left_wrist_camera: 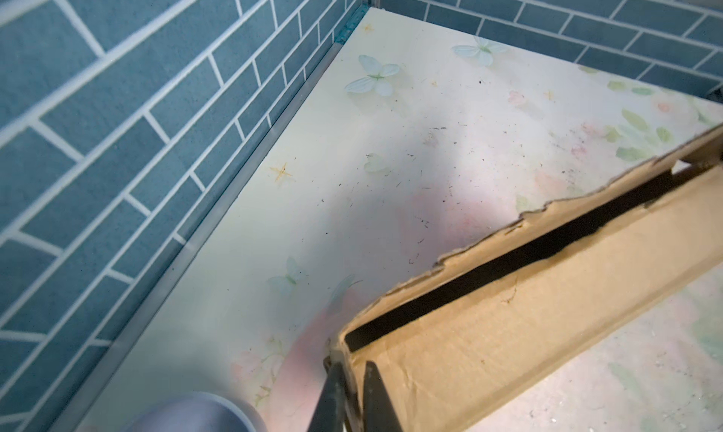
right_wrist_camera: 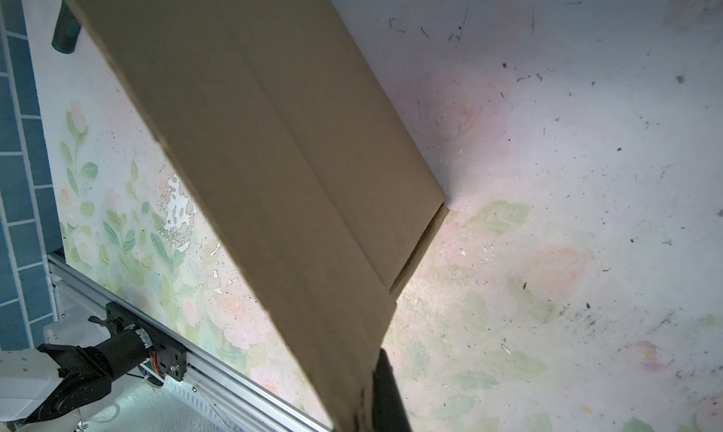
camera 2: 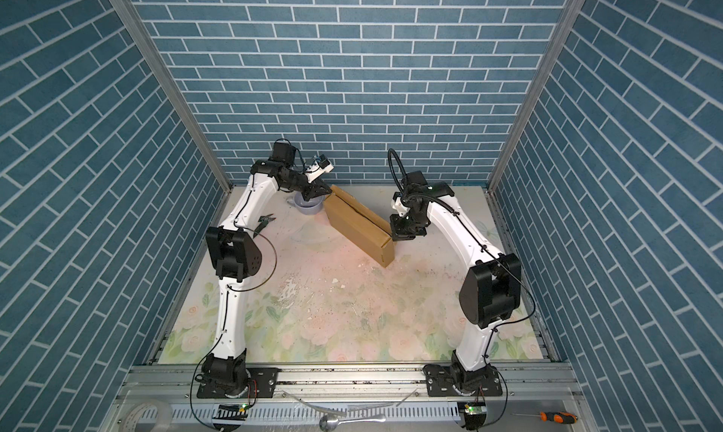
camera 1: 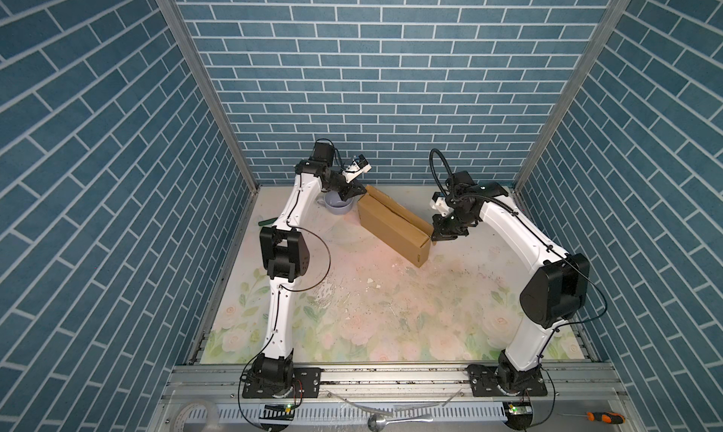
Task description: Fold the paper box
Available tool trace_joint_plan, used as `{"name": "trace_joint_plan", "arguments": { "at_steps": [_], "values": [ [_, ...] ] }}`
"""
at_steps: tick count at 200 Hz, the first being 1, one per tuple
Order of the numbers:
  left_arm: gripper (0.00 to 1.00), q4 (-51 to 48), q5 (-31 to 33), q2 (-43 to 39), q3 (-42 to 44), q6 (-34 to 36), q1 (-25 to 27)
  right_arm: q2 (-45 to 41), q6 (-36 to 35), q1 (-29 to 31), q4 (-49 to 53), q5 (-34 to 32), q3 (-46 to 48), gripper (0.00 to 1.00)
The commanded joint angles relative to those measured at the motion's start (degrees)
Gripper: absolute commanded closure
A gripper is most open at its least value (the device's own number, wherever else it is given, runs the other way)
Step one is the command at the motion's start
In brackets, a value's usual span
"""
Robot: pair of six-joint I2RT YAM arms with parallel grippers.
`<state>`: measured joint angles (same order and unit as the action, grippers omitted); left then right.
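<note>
The paper box [camera 1: 391, 224] [camera 2: 358, 224] is a long brown cardboard shape lying slantwise at the back of the table, from back left to right. My left gripper [camera 1: 362, 193] [camera 2: 328, 192] is shut on the box's back-left end wall; in the left wrist view its fingers [left_wrist_camera: 332, 391] pinch the cardboard corner [left_wrist_camera: 508, 320] at the gripper [left_wrist_camera: 352, 369]. My right gripper [camera 1: 435, 236] [camera 2: 393, 236] is shut on the box's other end. In the right wrist view the gripper [right_wrist_camera: 369, 371] shows one dark finger [right_wrist_camera: 387, 387]; the cardboard [right_wrist_camera: 274, 156] hides its mate.
A lilac cup [camera 1: 338, 205] [camera 2: 307, 206] [left_wrist_camera: 195, 414] stands just left of the box under the left wrist. A green-handled tool [camera 2: 266, 219] [right_wrist_camera: 64, 35] lies by the left wall. The back wall is close behind. A screwdriver [camera 1: 602, 403], spoon [camera 1: 375, 422] and tape roll [camera 1: 195, 412] lie off the front rail.
</note>
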<state>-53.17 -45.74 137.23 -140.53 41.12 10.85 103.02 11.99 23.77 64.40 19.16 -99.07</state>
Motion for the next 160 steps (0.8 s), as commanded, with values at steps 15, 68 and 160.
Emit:
{"name": "trace_joint_plan", "arguments": {
  "at_steps": [15,68,160],
  "values": [
    [0.98,-1.8,0.2,-4.8,5.4,-2.0,1.7,1.8,0.2,0.0,1.4,0.8,-2.2,1.00],
    [1.00,0.1,2.0,-13.5,16.2,-6.8,2.0,2.7,0.1,-0.4,3.2,1.8,-4.6,1.00],
    [1.00,15.2,5.5,-33.1,44.2,-18.6,2.5,3.0,3.8,-0.7,1.6,6.3,-5.6,1.00]
  ]
}}
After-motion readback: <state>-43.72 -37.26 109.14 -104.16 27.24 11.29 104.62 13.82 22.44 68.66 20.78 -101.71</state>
